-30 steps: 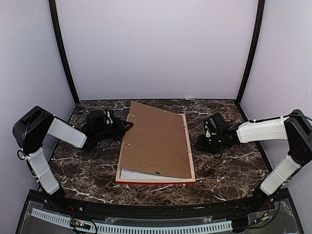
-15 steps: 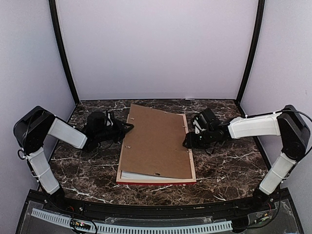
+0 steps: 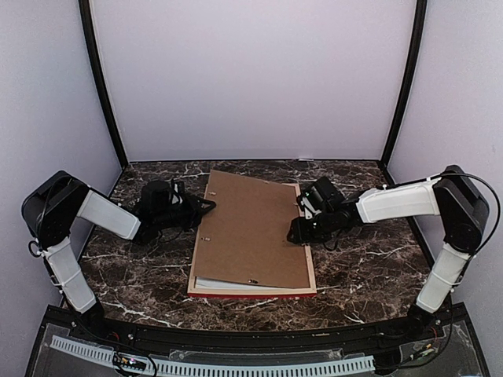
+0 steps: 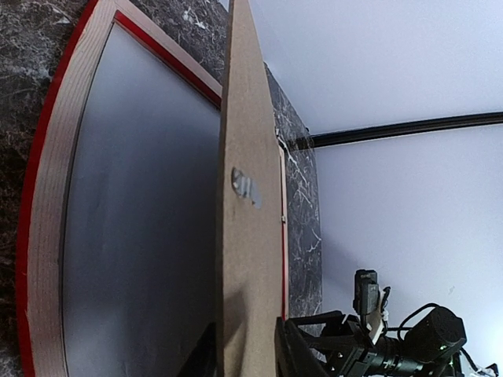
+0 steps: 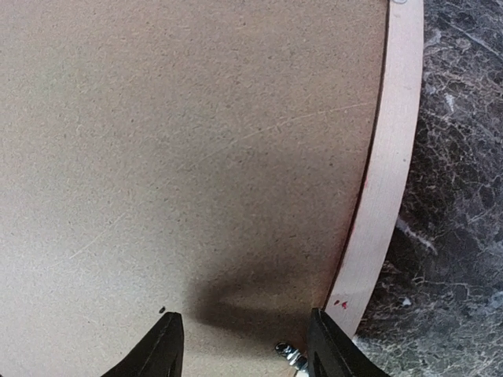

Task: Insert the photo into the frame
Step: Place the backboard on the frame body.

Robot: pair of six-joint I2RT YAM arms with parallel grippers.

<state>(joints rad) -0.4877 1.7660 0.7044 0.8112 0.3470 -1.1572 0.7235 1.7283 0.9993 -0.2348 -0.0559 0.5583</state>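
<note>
The frame (image 3: 311, 271) lies face down, pale wood back up, red showing along its near edge. The brown backing board (image 3: 251, 228) rests askew on it. My left gripper (image 3: 206, 206) is part open around the board's left edge and holds that edge raised; in the left wrist view the board (image 4: 247, 259) stands edge-on between my fingers over the frame rail (image 4: 55, 196). My right gripper (image 3: 297, 232) is open, low over the board's right edge (image 5: 181, 141) beside the frame rail (image 5: 389, 157). The photo's print is hidden; a pale sheet (image 3: 228, 283) shows under the board.
The dark marble table (image 3: 369, 275) is walled by pale panels on three sides, with black posts at the back corners. Small metal tabs (image 3: 253, 278) sit along the frame's rails. A metal tab (image 5: 289, 355) shows between my right fingers.
My right gripper has moved left from the bare table onto the board's right edge. My left gripper has opened a little around the board's left edge in the same place.
</note>
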